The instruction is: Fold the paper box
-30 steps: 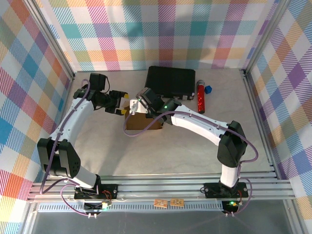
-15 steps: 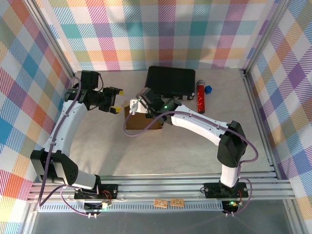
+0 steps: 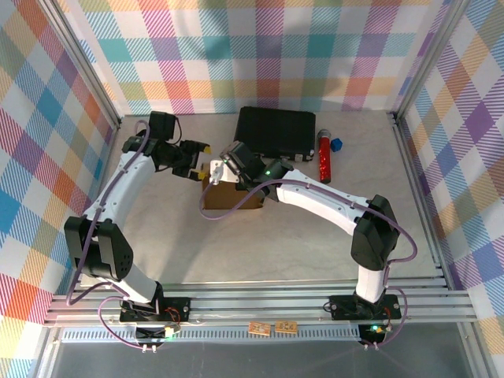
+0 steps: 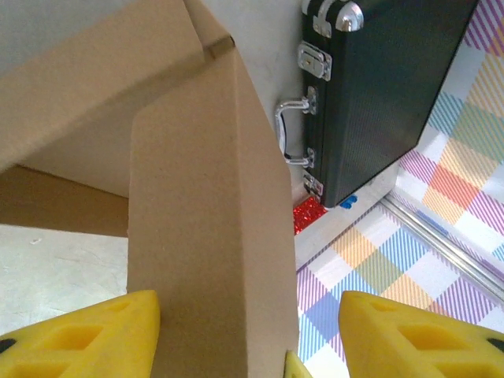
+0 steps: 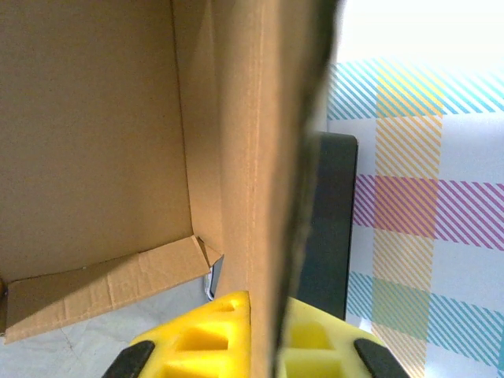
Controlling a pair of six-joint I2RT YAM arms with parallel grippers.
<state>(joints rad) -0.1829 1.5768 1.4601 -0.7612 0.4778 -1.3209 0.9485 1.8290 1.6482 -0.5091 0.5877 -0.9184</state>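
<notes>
Astride paper box (image 4: pixel 206 236) flap, left hand (image 4: pixel 249 334) half-open

You have checked walls (image 3: pixel 260 55) in pastel stripes of pink, blue, yellow and purple closing in the back and both sides of the top view. Silver metal posts (image 3: pixel 90 75) run along their corners at the upper left and upper right. The tabletop (image 3: pixel 276 244) is pale grey with faint marbling, evenly lit. Across the bottom of the frame you see grooved metal rails (image 3: pixel 260 303).
</notes>
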